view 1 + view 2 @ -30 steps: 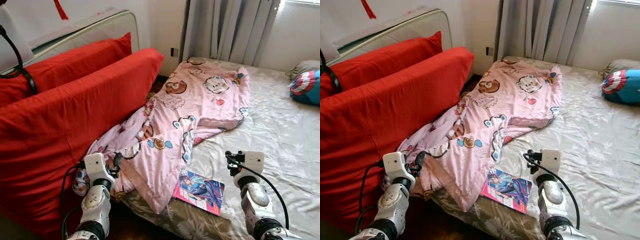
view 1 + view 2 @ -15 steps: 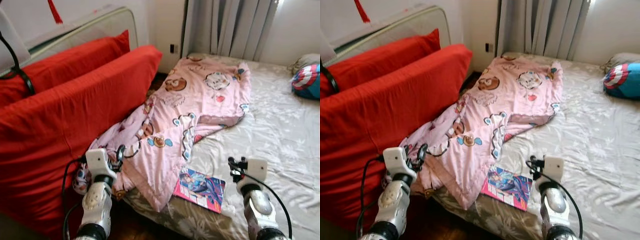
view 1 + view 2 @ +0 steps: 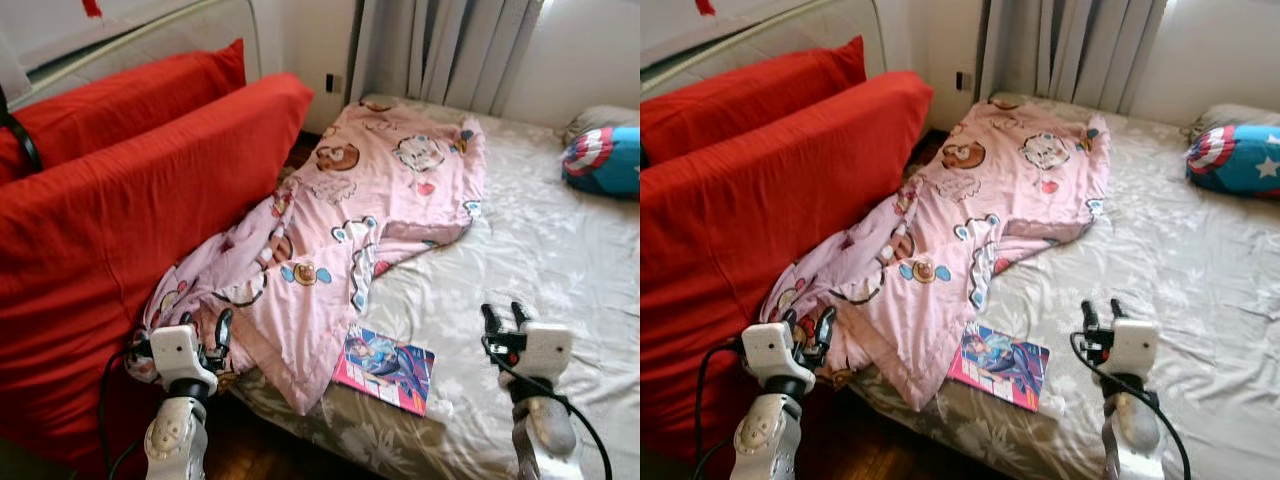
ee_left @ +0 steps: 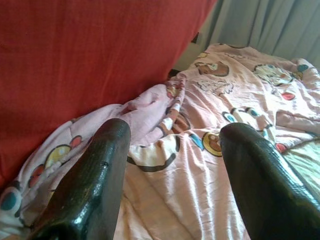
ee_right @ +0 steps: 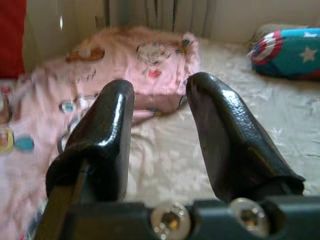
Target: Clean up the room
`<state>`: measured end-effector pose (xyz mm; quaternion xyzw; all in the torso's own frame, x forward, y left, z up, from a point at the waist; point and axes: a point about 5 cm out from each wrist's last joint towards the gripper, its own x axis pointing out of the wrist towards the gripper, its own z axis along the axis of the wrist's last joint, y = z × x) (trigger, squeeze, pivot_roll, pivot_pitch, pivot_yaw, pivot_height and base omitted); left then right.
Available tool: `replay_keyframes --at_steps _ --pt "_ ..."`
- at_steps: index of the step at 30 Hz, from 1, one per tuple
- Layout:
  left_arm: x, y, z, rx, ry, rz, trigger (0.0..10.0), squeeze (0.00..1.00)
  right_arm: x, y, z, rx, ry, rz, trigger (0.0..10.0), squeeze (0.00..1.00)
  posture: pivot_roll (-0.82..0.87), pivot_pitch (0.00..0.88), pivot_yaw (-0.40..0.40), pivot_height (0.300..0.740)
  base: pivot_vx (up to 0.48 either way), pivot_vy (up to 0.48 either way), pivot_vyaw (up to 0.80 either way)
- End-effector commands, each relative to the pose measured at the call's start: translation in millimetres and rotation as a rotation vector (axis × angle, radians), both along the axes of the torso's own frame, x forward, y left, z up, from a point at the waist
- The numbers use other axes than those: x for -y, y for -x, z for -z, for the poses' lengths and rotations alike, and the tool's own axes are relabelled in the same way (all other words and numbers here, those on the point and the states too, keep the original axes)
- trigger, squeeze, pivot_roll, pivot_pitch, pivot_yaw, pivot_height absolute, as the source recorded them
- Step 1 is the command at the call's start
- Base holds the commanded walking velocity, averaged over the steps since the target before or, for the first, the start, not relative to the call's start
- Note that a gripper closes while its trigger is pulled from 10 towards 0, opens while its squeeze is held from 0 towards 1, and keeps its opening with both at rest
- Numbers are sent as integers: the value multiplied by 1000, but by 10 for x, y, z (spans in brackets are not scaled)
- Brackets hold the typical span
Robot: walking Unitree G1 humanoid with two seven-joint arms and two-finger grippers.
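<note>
Head camera, left eye: a bed [image 3: 560,250] with a pale flowery sheet takes up the right and middle of the frame. A pink blanket [image 3: 350,220] with cartoon prints runs from the top centre down to the lower left, where it spills off the bed's edge. A colourful book [image 3: 385,367] lies flat near the bottom centre, just beside the blanket's lower corner. A big red cushion [image 3: 130,210] fills the left side, leaning against the bed's side, with a second red cushion [image 3: 120,90] behind it at upper left. Grey curtains [image 3: 440,45] hang at the top centre, and a blue pillow with a star shield [image 3: 603,160] sits at the far right edge. The left gripper [image 3: 207,333] is at lower left, fingers spread apart, right by the bunched blanket but holding nothing. The right gripper [image 3: 503,315] is at lower right above the sheet, well apart from the book, fingers parted and empty too.

Right eye: same room, just shifted a bit.

Left wrist camera: two black fingers [image 4: 90,185] stand wide apart, with the pink blanket between and behind them and red cushion across the upper left.

Right wrist camera: two black fingers [image 5: 105,135] parted with nothing between them, sheet below, blanket at the left and the blue pillow in the upper right corner.
</note>
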<state>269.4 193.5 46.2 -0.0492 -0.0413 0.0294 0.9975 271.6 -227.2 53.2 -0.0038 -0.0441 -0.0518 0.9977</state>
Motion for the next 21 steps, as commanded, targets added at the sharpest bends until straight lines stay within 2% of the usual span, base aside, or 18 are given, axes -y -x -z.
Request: replay_keyframes --at_steps 1,4,7,10,15,18,21 --pt "14 -13 -21 -4 12 -1 10000 0 -50 5 17 -10 -19 6 10000 0 -80 123 -38 740 0 0 0" --pt "25 14 -74 4 11 13 10000 0 -187 37 64 -37 -24 -23 10000 0 -84 146 -47 740 0 0 0" --pt "16 29 -89 6 11 9 10000 0 -186 60 105 -79 -23 -20 10000 0 -83 153 -49 740 0 0 0" --pt "-16 47 -106 5 22 -14 10000 0 -170 82 92 -96 -30 -14 10000 0 -80 155 -43 720 0 0 0" --pt "-70 111 -125 -18 -24 9 10000 0 -213 98 95 -97 -40 -11 10000 0 -80 120 -1 700 0 0 0" --pt "-116 93 -158 -25 -43 20 10000 0 -226 74 81 -97 -64 -1 10000 0 -87 102 2 700 0 0 0" --pt "-154 17 -243 -2 -72 28 10000 0 -212 58 116 -144 -57 12 10000 0 -77 86 -3 692 0 0 0"
